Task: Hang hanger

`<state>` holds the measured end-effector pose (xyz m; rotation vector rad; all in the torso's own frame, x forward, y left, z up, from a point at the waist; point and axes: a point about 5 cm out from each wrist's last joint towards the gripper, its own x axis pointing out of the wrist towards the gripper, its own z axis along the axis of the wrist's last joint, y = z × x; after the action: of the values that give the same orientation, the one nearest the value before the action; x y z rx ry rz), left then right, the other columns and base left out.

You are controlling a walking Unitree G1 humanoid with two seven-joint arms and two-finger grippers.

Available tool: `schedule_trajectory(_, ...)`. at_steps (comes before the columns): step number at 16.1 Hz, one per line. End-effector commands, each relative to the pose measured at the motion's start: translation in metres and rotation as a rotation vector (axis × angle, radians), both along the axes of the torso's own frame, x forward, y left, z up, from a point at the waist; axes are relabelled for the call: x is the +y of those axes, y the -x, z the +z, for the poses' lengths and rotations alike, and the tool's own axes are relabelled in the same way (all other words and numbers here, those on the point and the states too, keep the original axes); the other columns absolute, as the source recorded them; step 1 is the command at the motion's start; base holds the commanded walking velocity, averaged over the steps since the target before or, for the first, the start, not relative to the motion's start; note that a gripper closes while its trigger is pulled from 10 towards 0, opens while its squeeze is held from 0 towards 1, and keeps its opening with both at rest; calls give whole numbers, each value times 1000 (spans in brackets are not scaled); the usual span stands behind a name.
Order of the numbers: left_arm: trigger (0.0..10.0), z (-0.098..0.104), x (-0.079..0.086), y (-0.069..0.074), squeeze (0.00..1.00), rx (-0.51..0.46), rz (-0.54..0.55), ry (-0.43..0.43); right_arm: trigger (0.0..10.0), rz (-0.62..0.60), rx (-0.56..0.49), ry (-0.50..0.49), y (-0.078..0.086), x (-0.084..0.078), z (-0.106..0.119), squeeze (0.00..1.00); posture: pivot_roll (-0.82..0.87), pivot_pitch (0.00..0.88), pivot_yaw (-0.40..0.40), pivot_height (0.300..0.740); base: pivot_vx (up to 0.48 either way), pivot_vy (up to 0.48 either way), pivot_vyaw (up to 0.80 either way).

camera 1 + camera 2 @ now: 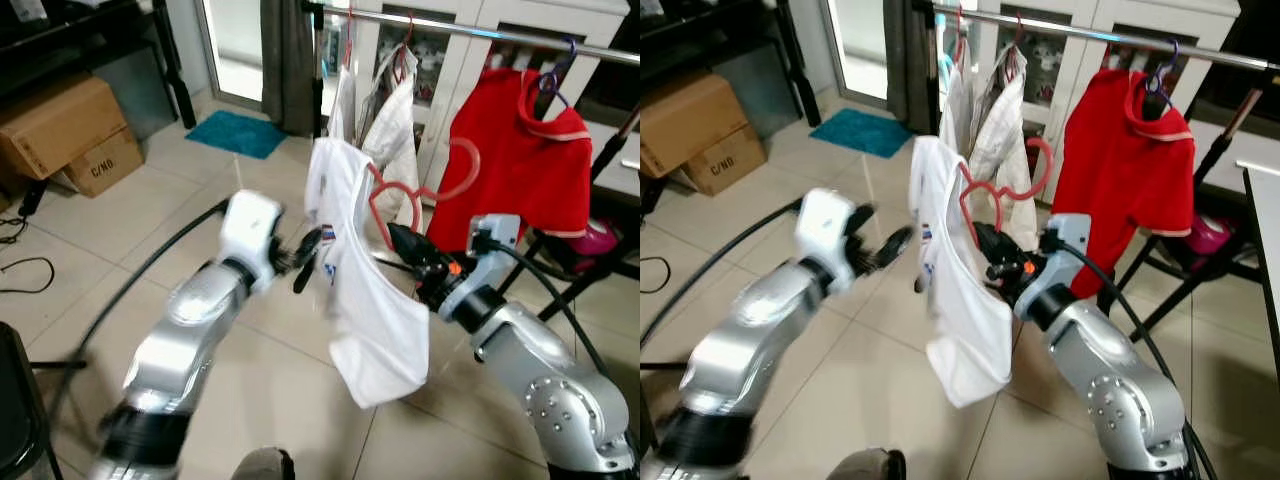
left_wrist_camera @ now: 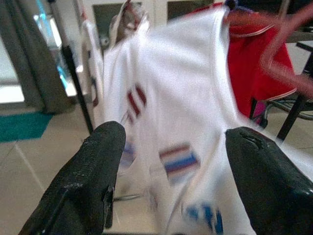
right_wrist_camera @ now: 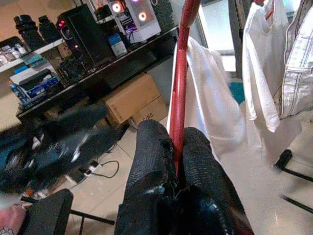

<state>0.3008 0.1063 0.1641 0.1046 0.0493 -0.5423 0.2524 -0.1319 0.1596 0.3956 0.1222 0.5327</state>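
A red hanger [image 1: 402, 197] carries a white shirt [image 1: 362, 290] in mid-air below the silver clothes rail [image 1: 480, 32]. My right gripper [image 1: 408, 243] is shut on the hanger's lower bar; in the right wrist view the fingers [image 3: 155, 161] pinch the red hanger [image 3: 180, 93] with the white shirt [image 3: 210, 112] beside it. My left gripper [image 1: 308, 256] is open, just left of the shirt. In the left wrist view its fingers [image 2: 98, 166] stand wide apart with the white shirt [image 2: 186, 107] just beyond them.
On the rail hang a red shirt [image 1: 515, 165] and pale garments [image 1: 395, 110]. Cardboard boxes [image 1: 70, 135] sit at the left under a black shelf. A teal mat [image 1: 238, 133] lies by the door. Black cables [image 1: 25, 275] trail on the tiled floor.
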Motion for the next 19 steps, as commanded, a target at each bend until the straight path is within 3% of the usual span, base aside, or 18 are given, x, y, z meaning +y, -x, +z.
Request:
schedule_trajectory(1, 10000, 3, -5, -5, 0, -15, -12, -5, 10000, 9, -62, 11, 0, 1, 11, 0, 37, 20, 17, 740, 0, 0, 0)
schedule_trajectory(5, 10000, 12, -20, -15, 0, -69, -99, -9, 10000, 27, -49, 36, 4, 1, 7, 0, 33, 30, 12, 740, 0, 0, 0)
schedule_trajectory(6, 6353, 11, -19, -19, 0, -68, -85, -12, 10000, 38, -48, 33, 5, 2, 7, 0, 32, 31, 12, 740, 0, 0, 0)
schedule_trajectory(7, 0, 12, -19, -21, 0, -76, -81, -9, 10000, 44, -49, 28, 5, 3, 7, 0, 32, 33, 10, 740, 0, 0, 0)
schedule_trajectory(11, 0, 6, -28, -26, 0, -62, -116, -33, 10000, 102, -45, -9, 12, 6, 8, 0, 31, 33, 9, 740, 0, 0, 0)
schedule_trajectory(19, 0, -1, -30, -35, 0, -56, -134, -54, 10000, 132, -62, -62, 17, 5, 14, 0, 13, 14, 13, 740, 0, 0, 0)
